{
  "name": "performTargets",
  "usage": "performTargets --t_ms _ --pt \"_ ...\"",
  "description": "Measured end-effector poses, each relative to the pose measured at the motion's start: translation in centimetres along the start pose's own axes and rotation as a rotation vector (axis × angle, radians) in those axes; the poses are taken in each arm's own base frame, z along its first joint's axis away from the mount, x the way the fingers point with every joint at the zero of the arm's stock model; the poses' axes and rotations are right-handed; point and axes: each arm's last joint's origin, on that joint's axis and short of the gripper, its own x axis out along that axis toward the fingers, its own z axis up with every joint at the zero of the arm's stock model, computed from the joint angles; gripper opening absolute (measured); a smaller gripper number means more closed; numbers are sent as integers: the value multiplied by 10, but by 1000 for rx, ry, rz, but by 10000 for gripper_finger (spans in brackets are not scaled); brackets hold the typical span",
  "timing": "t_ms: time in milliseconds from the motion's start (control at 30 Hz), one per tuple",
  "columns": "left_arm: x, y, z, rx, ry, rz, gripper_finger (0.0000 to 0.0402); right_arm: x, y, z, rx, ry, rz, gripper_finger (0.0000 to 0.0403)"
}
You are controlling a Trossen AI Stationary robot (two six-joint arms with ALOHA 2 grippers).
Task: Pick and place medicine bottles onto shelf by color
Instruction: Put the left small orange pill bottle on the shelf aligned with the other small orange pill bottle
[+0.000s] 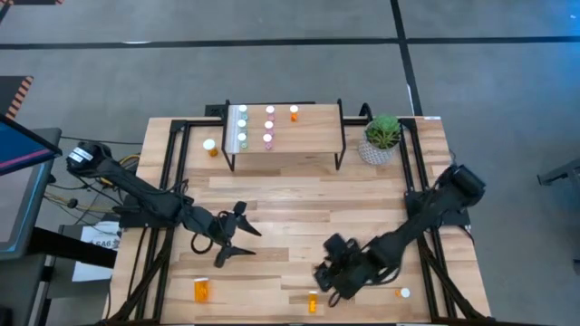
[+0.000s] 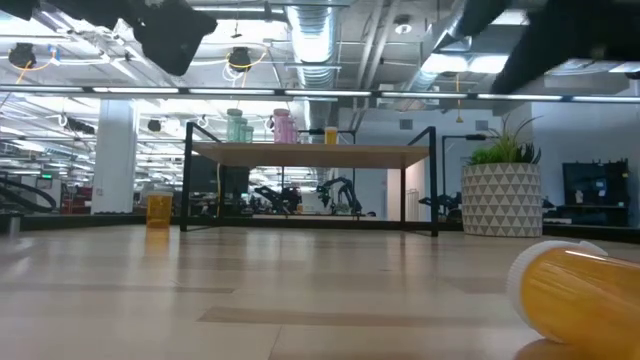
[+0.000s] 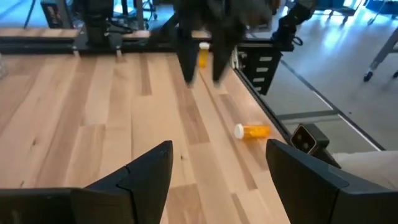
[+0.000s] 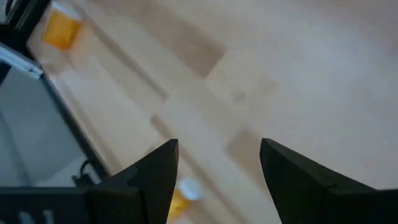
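The shelf (image 1: 299, 149) stands at the table's far middle. On it, three green medicine bottles (image 1: 242, 127), three pink ones (image 1: 269, 125) and one orange one (image 1: 294, 113) stand in rows. An orange bottle (image 1: 210, 146) stands on the table left of the shelf. Near the front edge are a large orange bottle (image 1: 201, 290), a small upright one (image 1: 313, 302) and one lying on its side (image 1: 401, 292). My left gripper (image 1: 243, 234) hovers open over the left middle. My right gripper (image 1: 324, 274) hangs open, tilted down, above the table beyond the small lying bottle.
A potted green plant (image 1: 382, 138) stands right of the shelf. Black frame rails (image 1: 172, 181) run along the table's sides. Bare wood lies between the shelf and the two arms. In the low view the lying bottle (image 2: 580, 300) sits close to the camera.
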Motion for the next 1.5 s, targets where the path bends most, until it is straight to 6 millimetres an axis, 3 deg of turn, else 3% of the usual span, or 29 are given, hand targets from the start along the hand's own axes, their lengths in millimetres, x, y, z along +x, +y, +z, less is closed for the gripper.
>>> performTargets --t_ms 167,433,700,967,1500 --pt "-1 -9 -2 1 12 -27 245 40 19 -22 62 126 14 249" --pt "-7 -32 -7 5 8 -45 245 41 64 -35 84 148 -89 249" --pt "-10 -40 -9 6 -2 -15 245 64 85 -57 148 159 -166 249" --pt "-10 -41 -10 -25 1 -15 245 84 87 -71 191 202 -204 249" --pt "-10 -40 -11 -20 15 -10 245 79 80 -72 221 218 -296 229"
